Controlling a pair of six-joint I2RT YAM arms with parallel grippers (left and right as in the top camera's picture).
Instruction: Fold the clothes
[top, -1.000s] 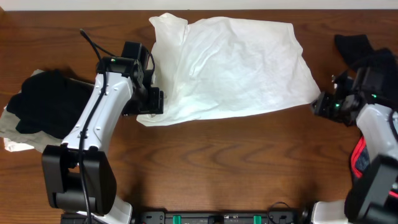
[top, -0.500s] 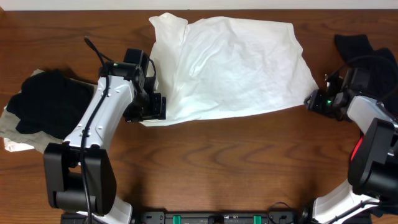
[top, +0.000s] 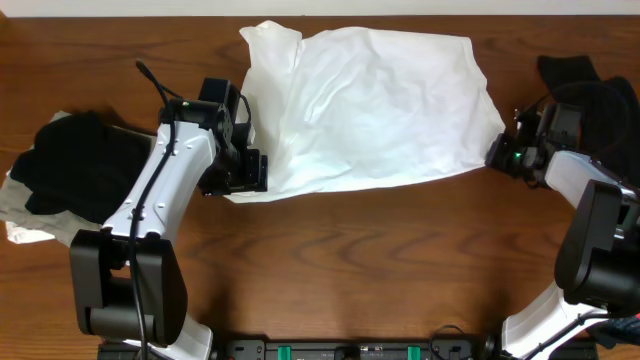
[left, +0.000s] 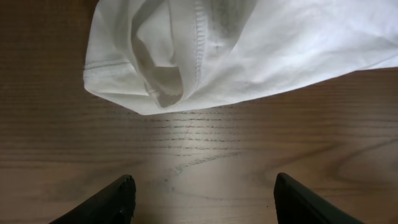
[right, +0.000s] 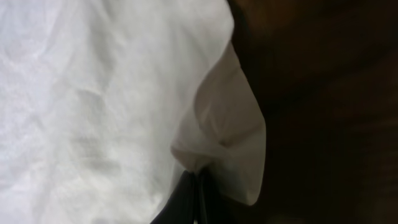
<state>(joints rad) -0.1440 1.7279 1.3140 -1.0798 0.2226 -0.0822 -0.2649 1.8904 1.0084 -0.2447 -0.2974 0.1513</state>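
Looking down from the overhead camera, I see a wooden table of warm reddish brown with long wavy grain and a light sheen. A pale strip runs along its far edge; I cannot tell what it is.

The white T-shirt lies spread across the far middle of the table. It is a broad, roughly four-sided sheet of thin soft cloth, rumpled into shallow creases, with a bunched fold at its far left corner. On the left wrist camera its near left corner shows a stitched hem rolled over on itself into a soft hollow.

The left gripper stands wide open over bare wood just beside that corner, not touching the cloth. Its dark fingers are well apart.

The right gripper is at the shirt's near right corner. On the right wrist camera its thin dark tips are pressed together on a small fold of the white cloth.

At the left edge a black garment sits in a matte, lumpy heap on a pale cloth. More dark cloth lies at the far right, behind the right arm.
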